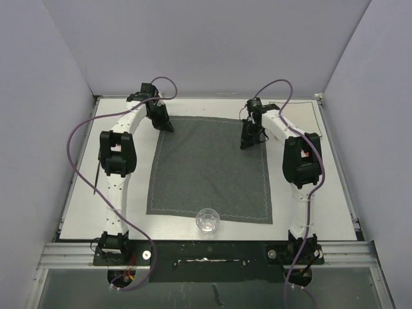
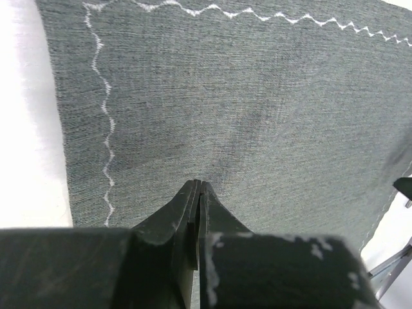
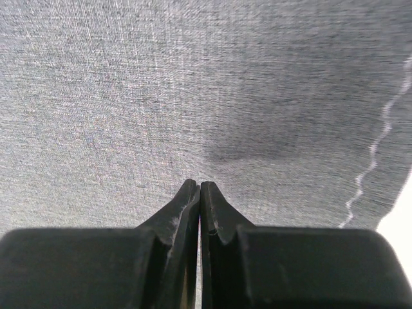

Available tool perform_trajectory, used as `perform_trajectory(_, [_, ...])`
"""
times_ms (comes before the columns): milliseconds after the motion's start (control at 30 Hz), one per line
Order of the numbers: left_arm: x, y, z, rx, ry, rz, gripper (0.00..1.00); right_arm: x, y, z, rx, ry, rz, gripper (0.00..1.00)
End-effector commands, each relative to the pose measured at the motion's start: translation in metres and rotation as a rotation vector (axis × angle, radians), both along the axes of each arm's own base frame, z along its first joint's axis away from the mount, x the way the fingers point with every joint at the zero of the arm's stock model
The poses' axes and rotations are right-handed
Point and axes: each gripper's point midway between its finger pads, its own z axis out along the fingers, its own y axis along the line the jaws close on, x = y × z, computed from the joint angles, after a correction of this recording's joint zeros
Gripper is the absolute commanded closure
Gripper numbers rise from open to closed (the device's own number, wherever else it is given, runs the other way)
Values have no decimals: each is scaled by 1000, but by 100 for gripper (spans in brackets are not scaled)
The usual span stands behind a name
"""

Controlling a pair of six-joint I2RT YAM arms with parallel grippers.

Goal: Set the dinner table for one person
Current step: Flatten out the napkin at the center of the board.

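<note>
The dinner table [image 1: 335,193] is a large white top. A dark grey cloth placemat [image 1: 209,167] with white zigzag stitching lies on its middle, slightly skewed. My left gripper [image 1: 165,123] is at the mat's far left corner. In the left wrist view the left gripper [image 2: 201,184] is shut, its tips down on the placemat [image 2: 257,96], with faint folds running to them. My right gripper [image 1: 247,143] is near the mat's far right side. In the right wrist view the right gripper [image 3: 198,185] is shut on the placemat [image 3: 161,84], with a dark crease just ahead.
A clear drinking glass [image 1: 207,220] stands at the mat's near edge, partly on it. Grey walls close the table on three sides. Purple cables loop from both arms. A dark metal rail [image 1: 206,254] runs along the near edge.
</note>
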Motion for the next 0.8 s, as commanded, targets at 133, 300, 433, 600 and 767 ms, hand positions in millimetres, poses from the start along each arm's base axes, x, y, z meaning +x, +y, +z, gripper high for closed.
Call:
perform_trajectory(133, [9,24,-23,57,34,46,100,22,-48,45,-20,-108,-61,100])
perform_trajectory(300, [6,34,-30,85,64,76,100,30,-62,35,-41,-76,-83,100])
perform_trajectory(433, [4,38,-34,89,83,85,100,35,-61,25,-43,-45,-61,100])
perform_trajectory(600, [5,48,-37,95,94,104,100,38,-59,12,-39,-8,-38,100])
perform_trajectory(767, [5,58,-40,102,109,123,100,43,-57,-1,-39,15,-26,100])
